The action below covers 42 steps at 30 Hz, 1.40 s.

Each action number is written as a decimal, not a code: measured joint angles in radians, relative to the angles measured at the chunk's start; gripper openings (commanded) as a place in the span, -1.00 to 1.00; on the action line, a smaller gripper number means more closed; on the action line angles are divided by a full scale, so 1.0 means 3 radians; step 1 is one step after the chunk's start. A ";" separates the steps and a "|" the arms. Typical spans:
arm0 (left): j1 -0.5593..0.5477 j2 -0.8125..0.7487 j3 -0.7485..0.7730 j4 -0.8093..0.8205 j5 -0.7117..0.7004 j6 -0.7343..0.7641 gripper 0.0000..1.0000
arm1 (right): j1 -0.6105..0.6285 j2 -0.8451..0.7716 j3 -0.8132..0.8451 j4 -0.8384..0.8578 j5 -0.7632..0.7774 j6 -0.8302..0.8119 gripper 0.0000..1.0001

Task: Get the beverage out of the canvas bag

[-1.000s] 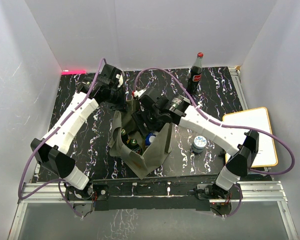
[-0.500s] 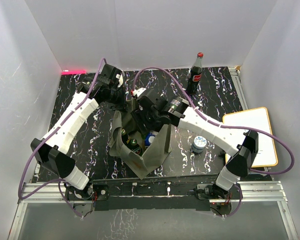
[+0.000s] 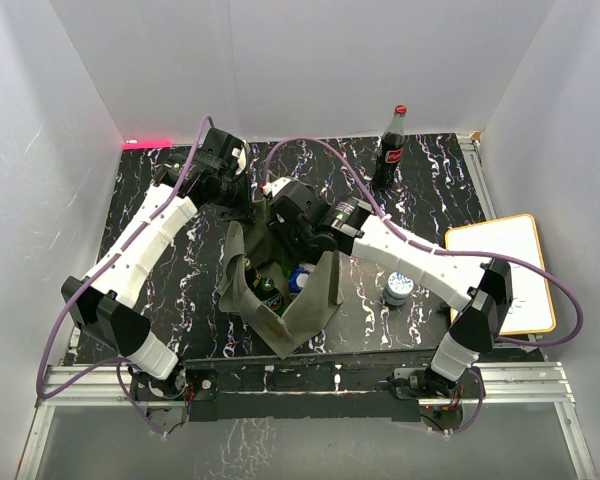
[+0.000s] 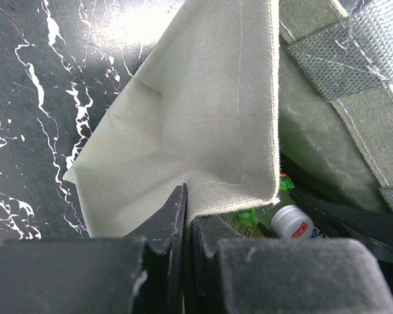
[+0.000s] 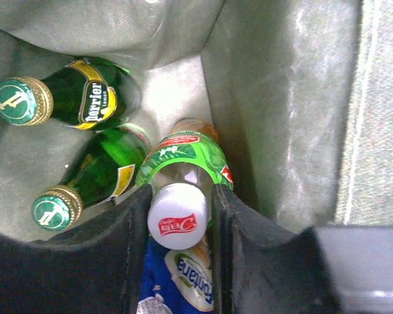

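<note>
Beverage bottle (image 5: 183, 160), the one with the white cap and green label, is sitting right between the fingers of the right gripper (image 5: 181, 193). The jaws are only a little apart, and both pads are still closing in on the sides of the cap, so it's not gripping it yet. That bottle is standing upright down inside the canvas bag (image 5: 288, 98), tucked against one fabric wall. Two green Perrier bottles (image 5: 72, 95) are leaning just beside it, and a blue-labelled bottle (image 5: 177, 281) is lying right under the cap. On the other side, the left gripper (image 4: 188, 196) is clamping fully down on a folded edge of the bag's rim and holding that side up. The bag is resting mid-counter (image 3: 430, 190) between the two arms, and a cola bottle (image 3: 392, 145) is standing well apart at the back edge.
</note>
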<state>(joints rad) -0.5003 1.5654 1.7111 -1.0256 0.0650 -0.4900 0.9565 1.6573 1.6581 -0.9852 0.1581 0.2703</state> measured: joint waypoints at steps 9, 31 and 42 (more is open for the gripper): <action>0.0003 0.0001 0.0000 0.0005 0.0009 0.0009 -1.00 | 0.0047 0.0027 0.0136 -0.0123 0.0078 -0.0019 -0.80; 0.0004 -0.0050 -0.0148 0.0146 0.0064 -0.0058 -1.00 | 0.0060 -0.0805 0.0539 0.0028 0.0401 0.0678 -0.85; 0.0004 -0.0158 -0.0291 0.0234 0.0081 -0.0219 -1.00 | 0.0060 -0.1096 0.1329 0.0034 0.0969 0.0707 -0.85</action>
<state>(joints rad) -0.4992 1.5181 1.6238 -0.9554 0.0895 -0.5556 0.9745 1.3285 2.0567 -0.9749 0.4488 0.4824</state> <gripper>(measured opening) 0.018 0.380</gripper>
